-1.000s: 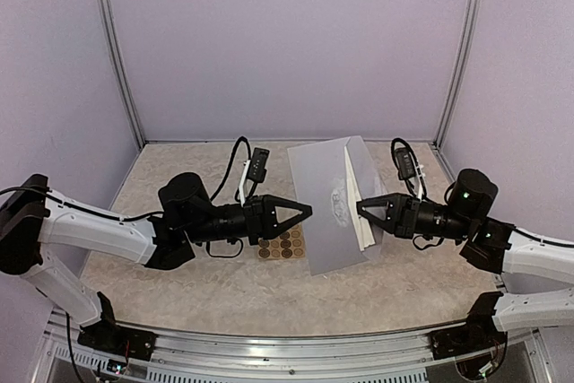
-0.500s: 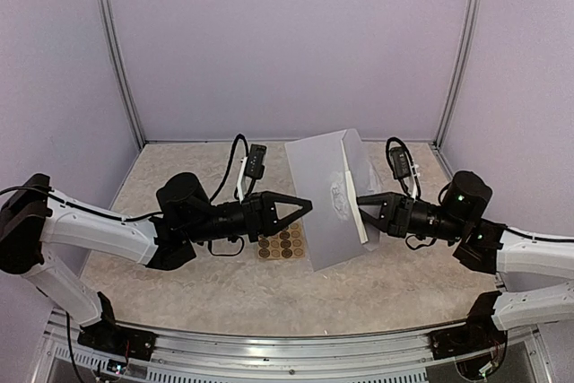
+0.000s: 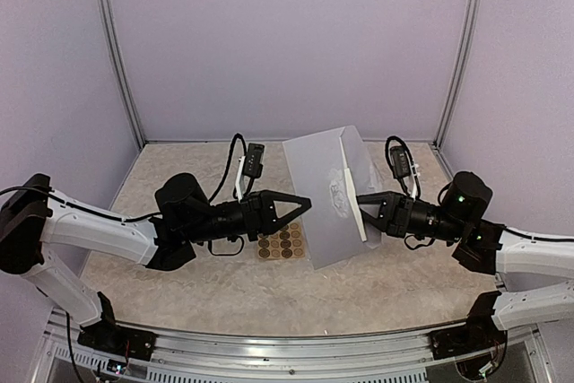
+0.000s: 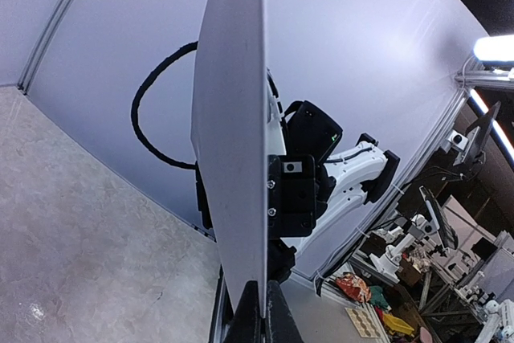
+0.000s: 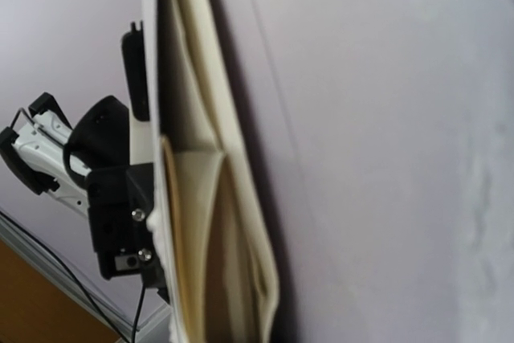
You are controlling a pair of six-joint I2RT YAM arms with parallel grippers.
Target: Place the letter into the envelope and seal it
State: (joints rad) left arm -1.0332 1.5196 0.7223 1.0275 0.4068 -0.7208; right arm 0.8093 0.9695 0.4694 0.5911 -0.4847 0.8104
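The grey-lavender envelope (image 3: 318,208) is held upright above the table between the two arms. My left gripper (image 3: 306,204) is shut on its left edge. In the left wrist view the envelope (image 4: 233,142) stands edge-on, pinched between my fingertips (image 4: 263,320). My right gripper (image 3: 361,210) is shut on the folded cream letter (image 3: 353,196), which lies against the envelope's right side. In the right wrist view the letter (image 5: 209,222) fills the middle, with the envelope's lavender face (image 5: 385,118) right beside it. My right fingers are hidden there.
A tan sheet of round brown stickers (image 3: 282,244) lies on the marbled table (image 3: 179,284) below the left gripper. Purple walls and metal posts (image 3: 120,51) close in the back and sides.
My right gripper has barely moved and still holds the letter at the envelope's right side. The envelope has shifted slightly left and up. The left arm has barely moved.
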